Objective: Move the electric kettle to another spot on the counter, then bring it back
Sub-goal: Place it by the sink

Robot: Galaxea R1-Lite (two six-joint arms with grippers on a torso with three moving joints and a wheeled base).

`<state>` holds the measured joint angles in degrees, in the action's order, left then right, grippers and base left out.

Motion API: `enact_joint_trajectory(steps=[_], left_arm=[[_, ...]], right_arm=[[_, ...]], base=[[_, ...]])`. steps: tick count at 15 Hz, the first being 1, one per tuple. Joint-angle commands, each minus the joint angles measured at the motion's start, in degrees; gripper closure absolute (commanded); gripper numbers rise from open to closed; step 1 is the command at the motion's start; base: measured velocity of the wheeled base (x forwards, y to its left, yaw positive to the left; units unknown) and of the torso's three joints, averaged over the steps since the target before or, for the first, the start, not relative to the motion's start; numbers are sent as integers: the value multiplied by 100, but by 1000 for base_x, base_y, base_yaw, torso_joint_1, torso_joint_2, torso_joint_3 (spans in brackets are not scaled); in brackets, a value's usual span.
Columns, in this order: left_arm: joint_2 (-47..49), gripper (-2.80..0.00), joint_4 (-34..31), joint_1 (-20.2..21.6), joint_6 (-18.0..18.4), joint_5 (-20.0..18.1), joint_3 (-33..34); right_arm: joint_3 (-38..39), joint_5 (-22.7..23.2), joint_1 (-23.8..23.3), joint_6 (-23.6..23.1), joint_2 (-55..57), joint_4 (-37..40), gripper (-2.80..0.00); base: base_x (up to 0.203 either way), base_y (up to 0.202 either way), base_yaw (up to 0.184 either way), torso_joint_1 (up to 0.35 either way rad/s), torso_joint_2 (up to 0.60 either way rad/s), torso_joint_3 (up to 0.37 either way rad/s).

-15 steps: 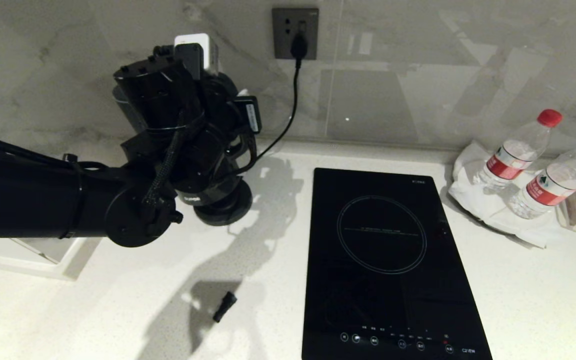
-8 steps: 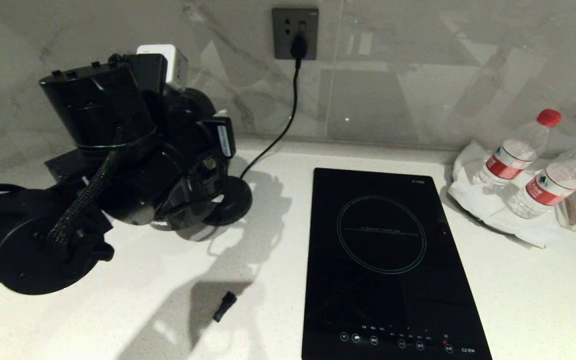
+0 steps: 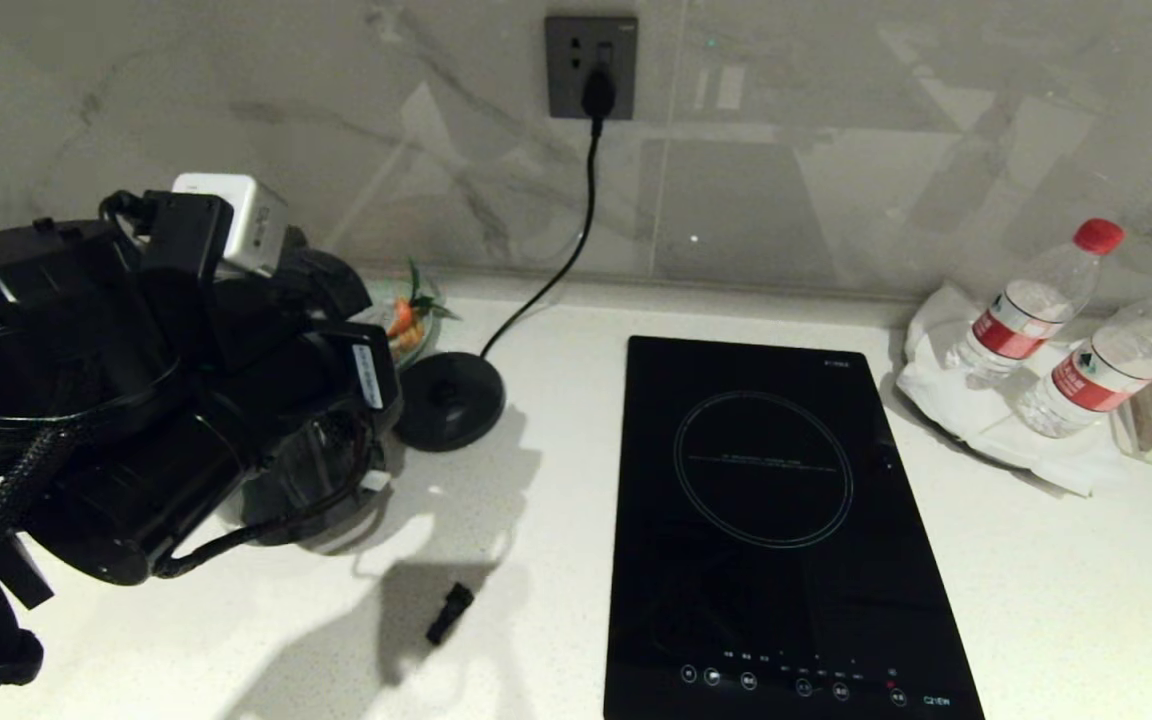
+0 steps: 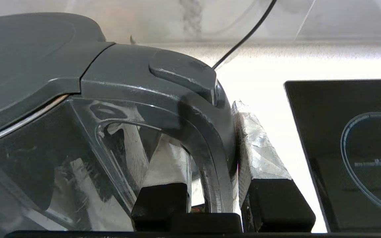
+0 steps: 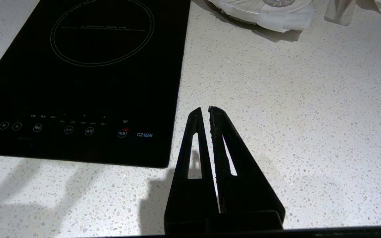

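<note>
We see the left tool (image 4: 210, 172) clamped on the loop handle of the electric kettle (image 4: 78, 109), one finger inside the loop and one outside. The kettle is at the left of the surface (image 3: 536, 560), just beside its round base (image 3: 449, 400). The right tool (image 5: 208, 110) is closed, holding nothing.

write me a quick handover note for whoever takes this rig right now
Left pincer: shut on the electric kettle, clamping its loop handle.
Right pincer: shut, empty, parked over the counter beside the induction hob.
Kettle is off its base disc, near the counter's left end.
Done: pickup.
Left: set it down at a new spot, then bring it back.
</note>
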<state>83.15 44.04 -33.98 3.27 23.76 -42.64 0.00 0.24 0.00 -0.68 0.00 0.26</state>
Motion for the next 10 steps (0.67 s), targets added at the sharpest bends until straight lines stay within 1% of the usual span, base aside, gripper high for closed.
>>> enact_joint_trajectory(steps=[1, 4, 6, 10], left_arm=[[-150, 0, 35, 5, -76, 33, 125], [-193, 0, 43, 75, -185, 41, 284], [-263, 0, 65, 75, -200, 48, 441], [-343, 0, 69, 80, -349, 64, 729]], right_arm=[[0, 2, 0, -2, 0, 0, 0], [0, 2, 3, -2, 0, 0, 0], [0, 2, 0, -2, 0, 0, 0], [0, 2, 0, -2, 0, 0, 0]], base=[[0, 0, 0, -2, 4, 45], [0, 0, 0, 2, 8, 150], [0, 0, 0, 3, 4, 193], [0, 0, 0, -3, 1, 201]])
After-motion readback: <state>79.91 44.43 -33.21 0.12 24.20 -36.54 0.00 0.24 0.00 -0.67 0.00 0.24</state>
